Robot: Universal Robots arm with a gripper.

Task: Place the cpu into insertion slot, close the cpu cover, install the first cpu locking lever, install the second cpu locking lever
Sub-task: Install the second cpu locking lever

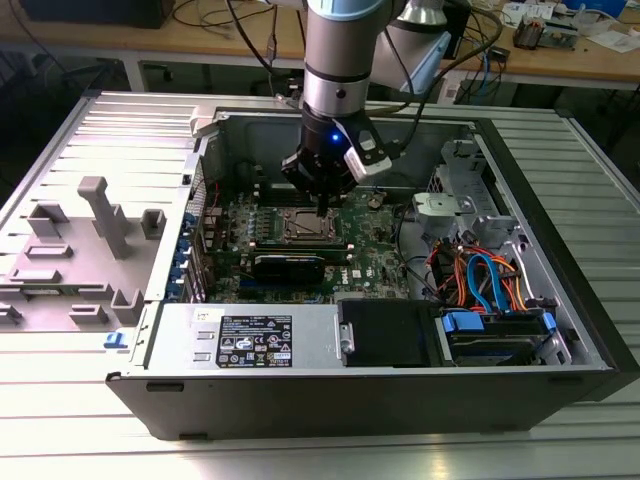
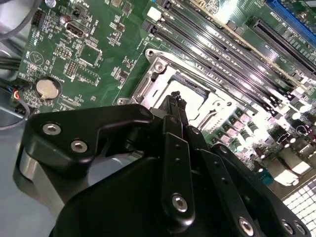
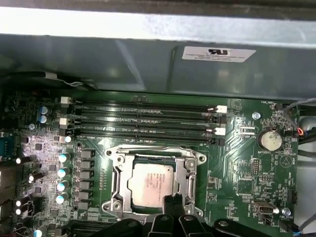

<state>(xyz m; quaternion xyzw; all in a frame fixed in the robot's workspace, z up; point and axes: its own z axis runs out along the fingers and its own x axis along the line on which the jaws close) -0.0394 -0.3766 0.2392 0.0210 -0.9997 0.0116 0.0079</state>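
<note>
First wrist view: narrow fingers (image 3: 170,201) touch cpu cover (image 3: 190,180) edge beside cpu (image 3: 152,183).

An open computer case (image 1: 560,330) is being seen lying on a ribbed metal table (image 1: 610,170) in the exterior view. Orange and blue cables (image 1: 480,280) are being shown bundled toward the exterior view's right, beside a blue-tabbed drive bay (image 1: 495,335). A labelled power supply (image 1: 255,338) is being displayed along the near wall. Grey plastic fixtures (image 1: 100,215) are being seen standing outside the case, at the exterior view's left. In both wrist views, long black memory slots (image 3: 143,121) and a round coin battery (image 3: 270,139) are being shown on the green motherboard (image 2: 98,54).
</note>
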